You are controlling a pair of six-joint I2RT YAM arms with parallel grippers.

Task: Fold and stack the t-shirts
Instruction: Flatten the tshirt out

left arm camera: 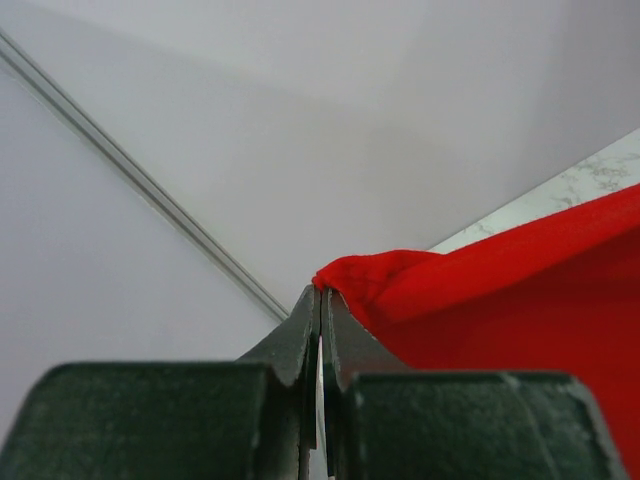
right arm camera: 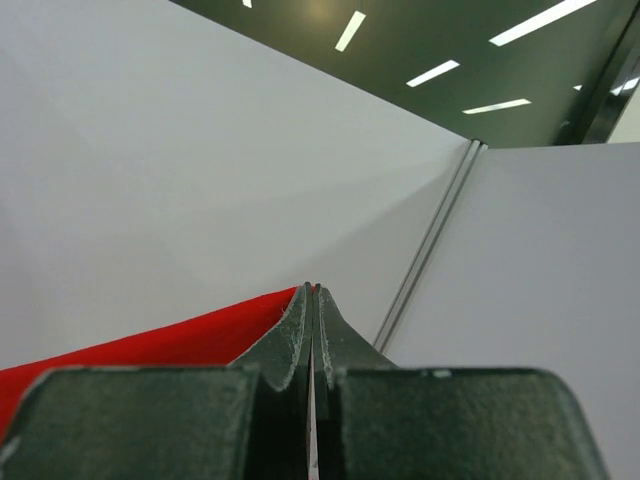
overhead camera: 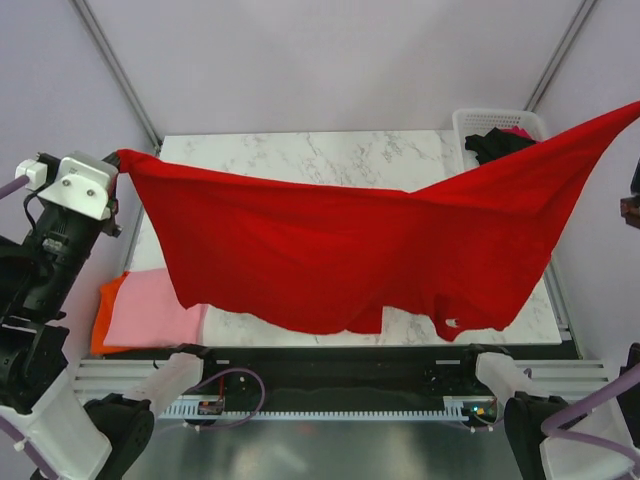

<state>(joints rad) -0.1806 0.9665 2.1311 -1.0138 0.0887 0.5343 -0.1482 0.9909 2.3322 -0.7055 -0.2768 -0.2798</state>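
Pinched tight, my left pincer (left arm camera: 321, 297) has its two dark fingers pressed together on a bunched corner of the red t-shirt (left arm camera: 500, 300), with the cloth poking out just past the tips. My right pincer (right arm camera: 312, 292) is clamped the same way, fingers meeting on a sliver of red edge, and the cloth runs away to the lower left of that wrist view.

Between the two holds the shirt hangs spread in the air above the marble table (overhead camera: 300, 160). Its upper edge sags in the middle. Its right corner is lifted higher, out to the edge of the overhead view, where my right pincer itself is out of sight. The lower hem hangs toward the near part of the table; I cannot tell whether it touches.

On the near left corner of the table, a light pink t-shirt (overhead camera: 150, 310) lies folded flat on an orange t-shirt (overhead camera: 103, 312), whose edge shows along the left. At the far right corner stands a white lattice basket (overhead camera: 470, 122) holding a black t-shirt (overhead camera: 495, 145), with a bit of magenta cloth (overhead camera: 520, 131) beside it.
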